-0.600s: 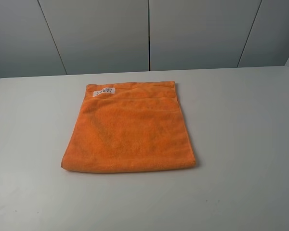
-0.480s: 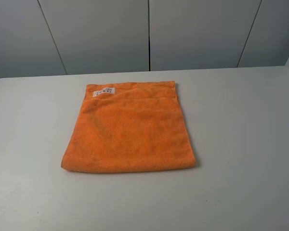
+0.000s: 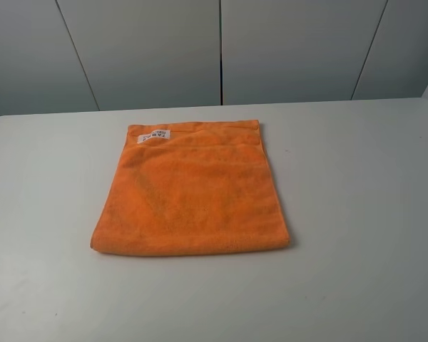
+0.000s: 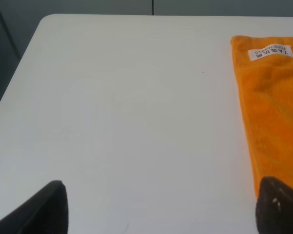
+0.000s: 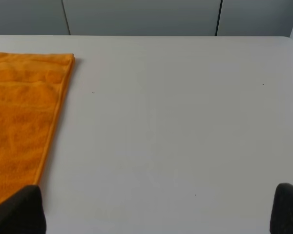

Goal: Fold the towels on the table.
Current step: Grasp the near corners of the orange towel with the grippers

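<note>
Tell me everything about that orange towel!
The bright orange fuzzy cloth towel lies flat on the plain white table, nearer its far edge. It looks soft, with stitched edges and a small white printed label at its far left corner. Its near edge looks rounded, perhaps folded. Only the table touches it.

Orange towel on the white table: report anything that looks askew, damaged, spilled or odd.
Nothing stands out. The bright orange fuzzy towel lies flat and untorn on the plain white table, edges fairly even, its small white label near the far left corner. Only a faint crease runs along the far edge.
</note>
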Available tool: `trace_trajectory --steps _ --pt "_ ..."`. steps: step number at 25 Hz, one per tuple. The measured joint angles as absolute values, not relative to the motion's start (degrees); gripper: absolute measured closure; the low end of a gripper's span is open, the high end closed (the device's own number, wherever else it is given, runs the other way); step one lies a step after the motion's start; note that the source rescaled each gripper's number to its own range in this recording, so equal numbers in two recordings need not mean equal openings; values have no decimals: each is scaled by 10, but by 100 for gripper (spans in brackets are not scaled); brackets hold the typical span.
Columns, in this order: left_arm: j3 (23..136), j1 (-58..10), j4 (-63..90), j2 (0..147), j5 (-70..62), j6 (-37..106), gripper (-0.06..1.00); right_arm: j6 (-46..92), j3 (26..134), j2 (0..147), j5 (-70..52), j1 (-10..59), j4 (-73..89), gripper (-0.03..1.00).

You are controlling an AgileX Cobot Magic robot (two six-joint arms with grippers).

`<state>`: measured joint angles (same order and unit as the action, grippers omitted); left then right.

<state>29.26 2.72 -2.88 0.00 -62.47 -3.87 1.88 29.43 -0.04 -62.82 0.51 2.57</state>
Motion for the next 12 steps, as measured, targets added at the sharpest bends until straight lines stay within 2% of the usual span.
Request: trace_trajectory --steps 12 --pt "293 25 -30 0 -625 -39 -6 19 294 0 -628 17 48 -3"
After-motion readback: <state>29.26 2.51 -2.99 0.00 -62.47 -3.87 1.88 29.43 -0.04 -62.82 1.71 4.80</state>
